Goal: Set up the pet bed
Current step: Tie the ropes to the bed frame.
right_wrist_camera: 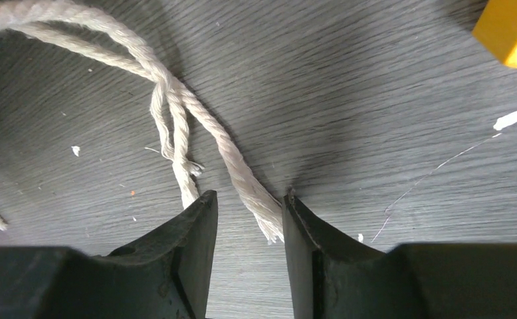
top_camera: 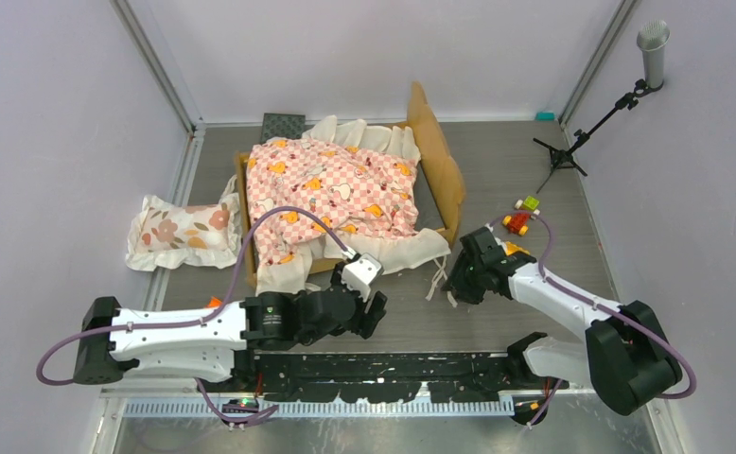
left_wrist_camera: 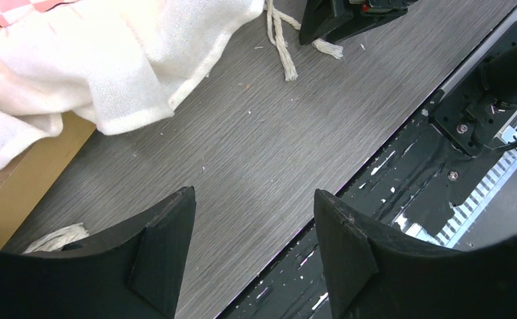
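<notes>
Between the parted fingers of the right hand (right_wrist_camera: 247, 199) a frayed cord (right_wrist_camera: 229, 149) end lies on the desk (right_wrist_camera: 389, 113), so close squarely on it before pulling; the left hand (left_wrist_camera: 254, 196), parted and empty, has the bed (left_wrist_camera: 30, 176) just ahead to its left.

Pet bed (top_camera: 437, 161): tan wooden frame, wavy-topped headboard upright at its right end; mid-table, towards the back (top mostly under pink-checkered sheet (top_camera: 336, 189)).
</notes>
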`<state>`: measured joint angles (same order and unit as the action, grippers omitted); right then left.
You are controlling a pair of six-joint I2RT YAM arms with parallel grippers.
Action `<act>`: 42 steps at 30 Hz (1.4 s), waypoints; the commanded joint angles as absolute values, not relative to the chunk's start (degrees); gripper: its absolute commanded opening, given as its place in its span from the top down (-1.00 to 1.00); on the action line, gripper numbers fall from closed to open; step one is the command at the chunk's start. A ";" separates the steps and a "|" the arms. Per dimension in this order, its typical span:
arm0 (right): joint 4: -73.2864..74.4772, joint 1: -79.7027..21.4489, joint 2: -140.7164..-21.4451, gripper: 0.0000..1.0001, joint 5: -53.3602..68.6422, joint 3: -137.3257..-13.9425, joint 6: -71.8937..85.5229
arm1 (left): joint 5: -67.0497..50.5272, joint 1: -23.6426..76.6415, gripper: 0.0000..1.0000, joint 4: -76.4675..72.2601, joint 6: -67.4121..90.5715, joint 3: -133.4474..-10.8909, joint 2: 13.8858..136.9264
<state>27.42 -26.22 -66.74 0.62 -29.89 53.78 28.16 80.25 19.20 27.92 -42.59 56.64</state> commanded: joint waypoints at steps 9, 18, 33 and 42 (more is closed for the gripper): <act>26.90 -26.69 -66.48 0.68 0.18 -29.32 53.19 | 26.81 80.55 -0.34 11.33 26.66 -41.07 57.68; 30.92 -26.65 -60.57 0.99 0.18 -28.68 54.15 | 24.74 80.54 -0.41 1.60 20.87 -41.43 65.92; 39.74 -26.71 -50.61 0.99 0.18 -31.06 53.88 | 28.10 78.94 -0.56 -5.38 23.24 -45.67 73.96; 39.99 -26.72 -48.60 0.99 0.43 -30.57 53.89 | 26.48 73.91 -0.54 -6.02 31.78 -49.05 78.49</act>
